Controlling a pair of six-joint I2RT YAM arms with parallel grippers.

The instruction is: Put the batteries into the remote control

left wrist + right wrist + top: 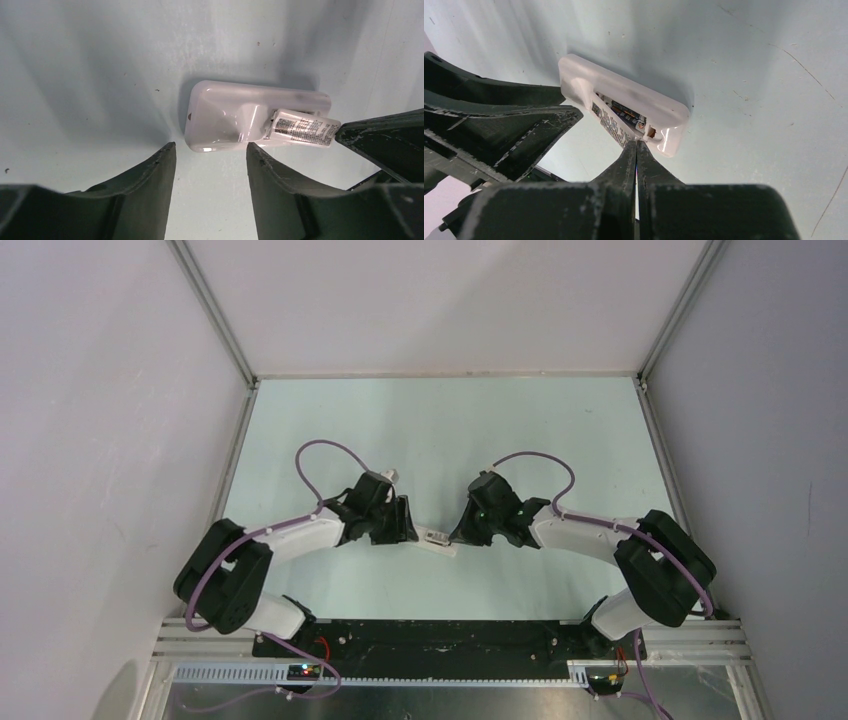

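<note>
The remote control (437, 540) lies back-up on the pale green worktop (450, 430), near its middle and slightly toward the near edge, directly between the two arms, which reach in from either side. The left tool (210, 146) is spread. Its two dark fingers (150, 185) stand apart with only bare worktop between them, and their tips stop just short of the remote's rounded end without touching it. The right tool (636, 145) is pressed together, its fingers meeting in a single seam with nothing visible between them. Its tip rests against the near long side of the remote, at the open recess. In the left wrist view the remote's white back shows a raised ridge running into the recess. The labelled battery (305, 129) cover lies slanted there, tilted up out of the recess and poking past the remote's edge, right by the tip of the right tool at the frame's right side. The right wrist view shows the same labelled cover (611, 122) lying along the near edge of the recess rather than seated flat, with its end just by the closed fingertips. Behind it, deeper in the recess, a battery (626, 111) appears as a dark cylinder, though how well it sits cannot be told. In that view the left tool's fingers lie to the left, close beside the remote's far end.
</note>
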